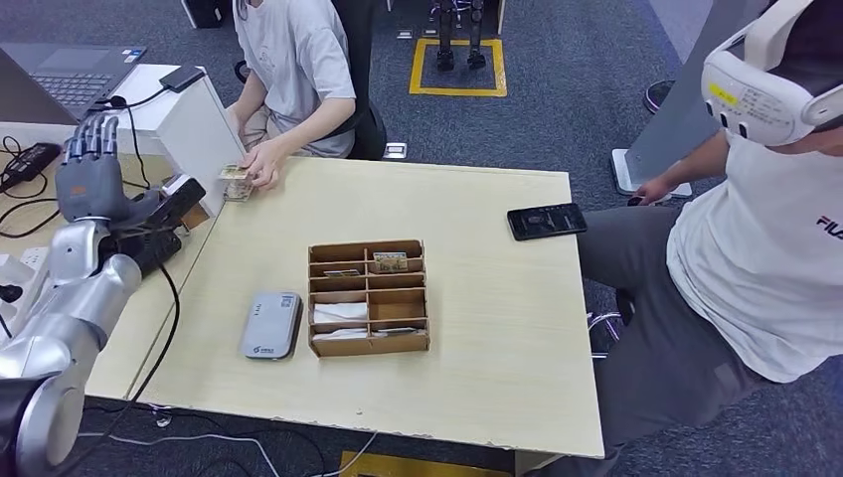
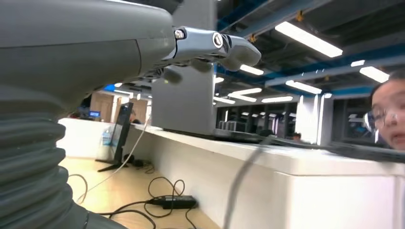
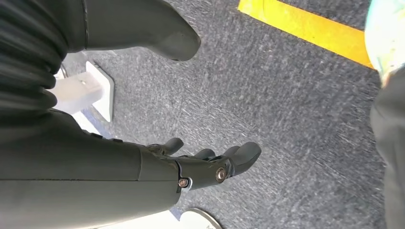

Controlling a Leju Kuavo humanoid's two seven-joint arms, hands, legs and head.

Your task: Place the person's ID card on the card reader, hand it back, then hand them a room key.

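Note:
At the table's far left corner a seated person's hand [image 1: 263, 162] holds the ID card [image 1: 234, 173] near the tabletop. My left hand [image 1: 89, 169] is raised left of the table, fingers up and spread, holding nothing; its fingers [image 2: 210, 45] show the same in the left wrist view. It is a short way left of the card. The grey card reader [image 1: 270, 324] lies flat near the table's front left. Beside it a cardboard divider box [image 1: 368, 296] holds key cards [image 1: 390, 262] in its compartments. My right hand [image 3: 205, 167] hangs over the carpet, fingers loosely extended, empty.
A black phone [image 1: 546, 220] lies at the table's right edge. A person in a headset [image 1: 765, 229] sits close on the right. A white partition [image 1: 194, 124], a laptop [image 1: 70, 75] and cables [image 1: 25, 164] sit on the side desk to the left.

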